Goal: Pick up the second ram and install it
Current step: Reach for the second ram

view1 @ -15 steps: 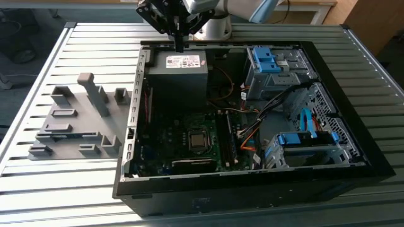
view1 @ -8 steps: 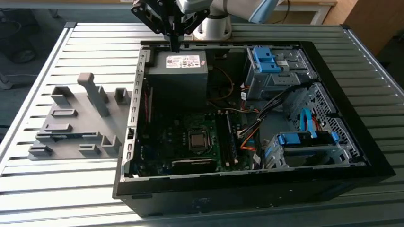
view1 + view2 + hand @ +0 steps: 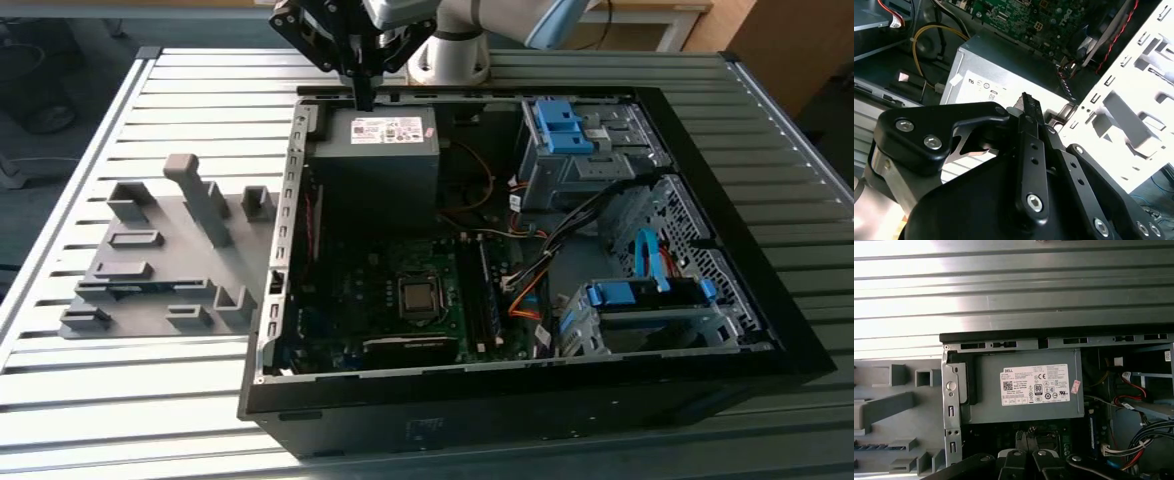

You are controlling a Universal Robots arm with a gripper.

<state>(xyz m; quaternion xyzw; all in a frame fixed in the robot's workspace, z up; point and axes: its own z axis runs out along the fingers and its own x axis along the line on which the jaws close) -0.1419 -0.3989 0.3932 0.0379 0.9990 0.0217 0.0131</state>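
Your slatted metal worktop (image 3: 134, 400) carries an open black computer case (image 3: 534, 410) lying on its side. A grey tray (image 3: 147, 215) with upright blocks sits just beside the case, on the exterior view's left.

Inside the case you see:
- **Power supply:** the grey power supply (image 3: 374, 160) sits at the far end, its label facing up.
- **Motherboard:** the green motherboard (image 3: 400, 260) lies nearer the camera than the power supply.
- **Drive brackets:** the blue drive brackets (image 3: 561, 125) stand towards the exterior view's right.
- **Cables:** orange and blue cables (image 3: 527, 300) run between the board and the brackets.

Your gripper (image 3: 362, 100) hangs on the arm over the far edge of the case. Its tips point down at the back rim of the power supply and seem to be just above it. In both wrist views the black fingers (image 3: 1030, 145) lie together, meeting at a narrow tip. You cannot make out anything clamped between them. The first wrist view looks down past those tips (image 3: 1027, 436) onto the power supply's label and the case rim.

The second ram (image 3: 134, 289) appears to be the thin blue-green strip lying edge-on in a low slot of the tray. It is in the half of the tray nearer the camera in the exterior view. The first wrist view shows the same strip (image 3: 874, 446) in the tray, outside the case wall. It is well apart from your gripper, and nothing touches it.
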